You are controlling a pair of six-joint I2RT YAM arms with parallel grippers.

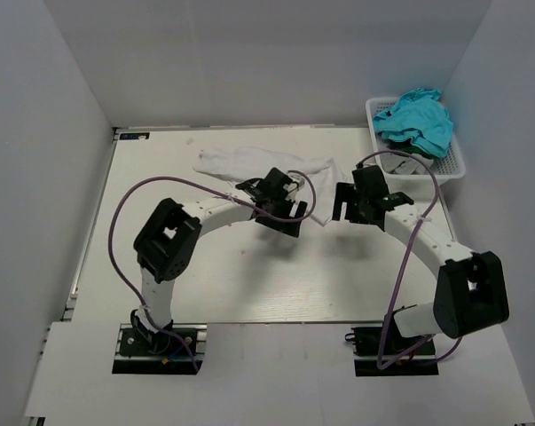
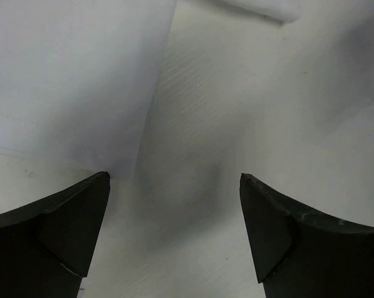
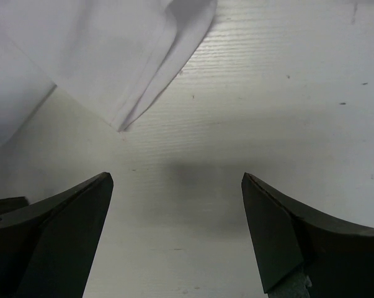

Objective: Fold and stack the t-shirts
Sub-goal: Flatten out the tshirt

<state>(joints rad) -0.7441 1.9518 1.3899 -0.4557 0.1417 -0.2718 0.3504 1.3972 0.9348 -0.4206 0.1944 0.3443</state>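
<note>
Left gripper (image 2: 174,180) jaws wide apart, nothing in em, hanging at the near edge of the white shirt (image 1: 240,162). Right gripper (image 3: 177,177) spread & empty too, just off that shirt's right end, over bare table (image 1: 249,284). Shirt's lying crumpled. Teal shirts (image 1: 416,120) piled in a basket (image 1: 456,164) well right of it.
</note>
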